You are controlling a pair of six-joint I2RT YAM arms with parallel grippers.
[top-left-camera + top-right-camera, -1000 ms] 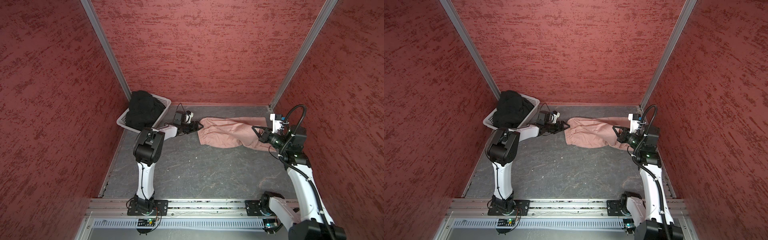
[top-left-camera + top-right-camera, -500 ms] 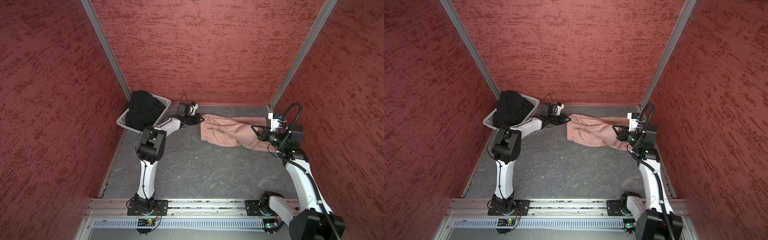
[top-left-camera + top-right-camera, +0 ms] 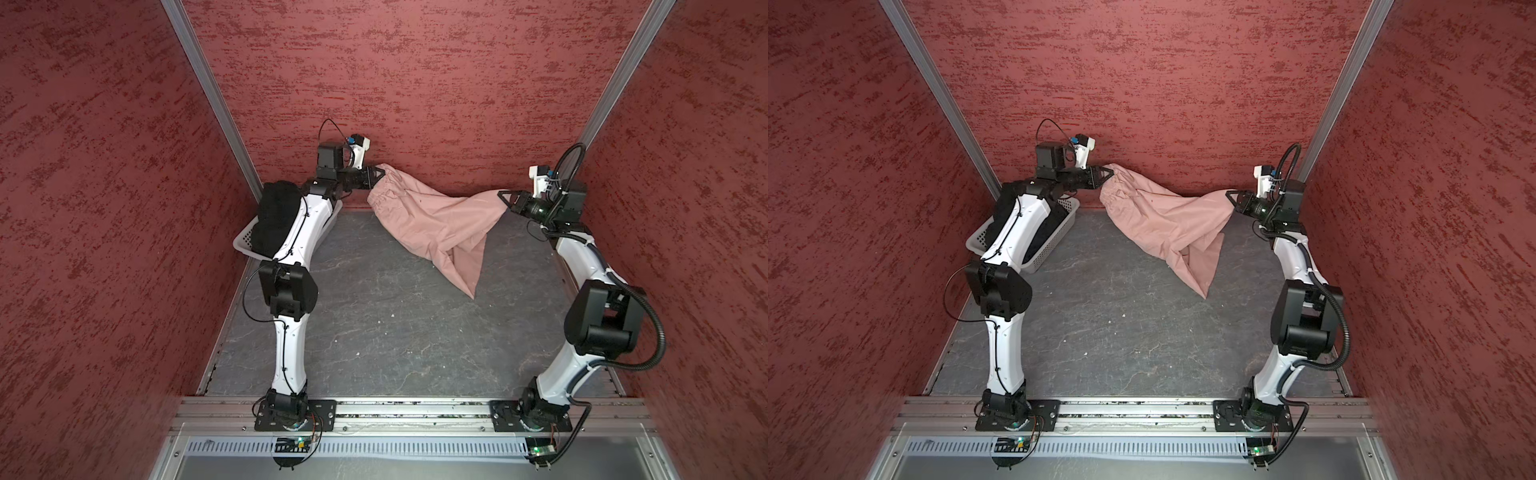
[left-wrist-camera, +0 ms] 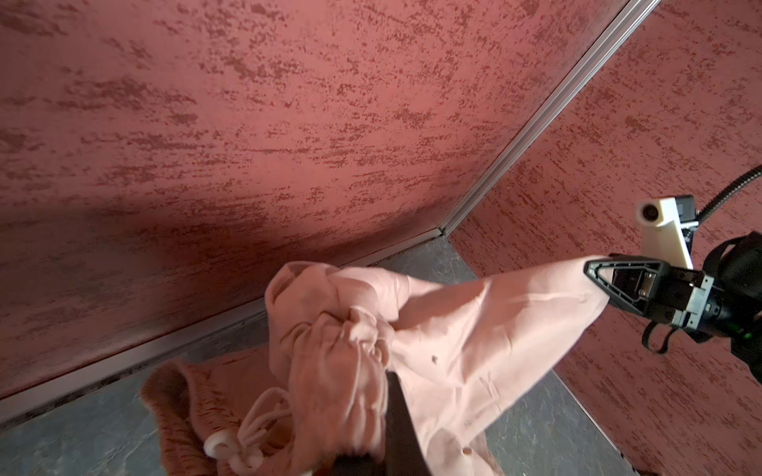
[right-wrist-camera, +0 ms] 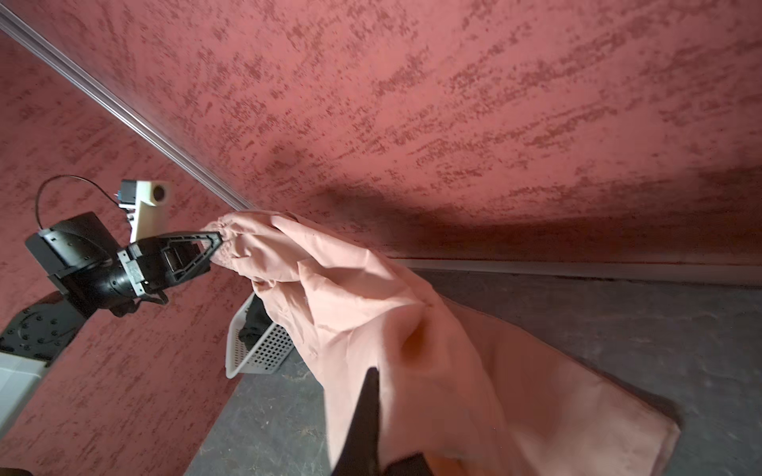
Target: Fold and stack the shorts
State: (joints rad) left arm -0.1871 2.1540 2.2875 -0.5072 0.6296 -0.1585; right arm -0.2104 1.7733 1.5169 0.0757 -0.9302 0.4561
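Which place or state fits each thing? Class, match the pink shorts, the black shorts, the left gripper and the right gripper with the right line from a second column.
Things
1. pink shorts
2. black shorts
3. left gripper
4. right gripper

Places and states
A. shut on smooth, ungathered cloth
B. heaped in the white basket
C. shut on the gathered waistband
D. strung up, held at two ends

Pairs: 1-D, 2-B, 3-C, 4-A

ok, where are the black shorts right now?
In a top view the black shorts sit heaped in the white perforated basket at far left, near the back corner, partly behind the left arm.
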